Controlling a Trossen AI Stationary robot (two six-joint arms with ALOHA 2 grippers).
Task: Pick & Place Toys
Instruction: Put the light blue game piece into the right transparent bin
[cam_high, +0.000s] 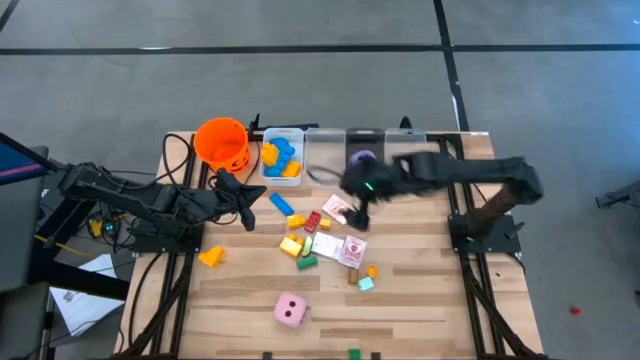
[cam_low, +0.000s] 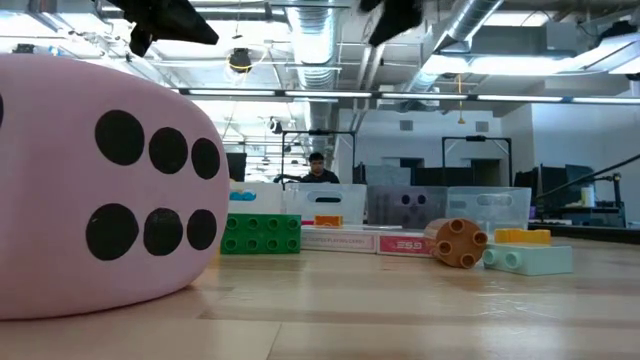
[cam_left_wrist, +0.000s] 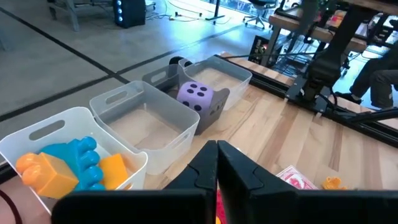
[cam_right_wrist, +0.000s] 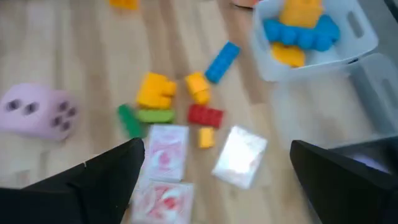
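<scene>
High view: left claw (cam_high: 247, 215) closed and empty, just in front of the orange bucket (cam_high: 222, 142), with a blue block (cam_high: 282, 202) just beside its tip. Right claw (cam_high: 358, 215) spread wide, holding nothing, hanging over the pink-and-white cards (cam_high: 340, 246) and a scatter of red, yellow and green blocks on the slatted wooden table (cam_high: 420, 300). Behind it stands a row of clear bins; the first bin (cam_high: 281, 157) holds blue and yellow blocks, and the purple die (cam_high: 362, 158) sits in a bin next to the right arm. Pink die (cam_high: 290, 310) lies well apart, toward the table's near edge. Low view: pink die (cam_low: 100, 190) fills the foreground, soft and rounded with black dots; beyond it a studded green block (cam_low: 262, 233), flat cards, a round orange piece (cam_low: 459, 242) and a pale mint block (cam_low: 527, 259). A person shows in the room behind. Left wrist view: dark fingers (cam_left_wrist: 233, 168) pressed together; ahead, translucent bins with cut handles, the purple die (cam_left_wrist: 197, 96) inside one. Right wrist view: fingers (cam_right_wrist: 112, 174) wide apart; between and beyond them cards (cam_right_wrist: 166, 152), a red block (cam_right_wrist: 205, 116), yellow blocks and a blue block (cam_right_wrist: 222, 61).
</scene>
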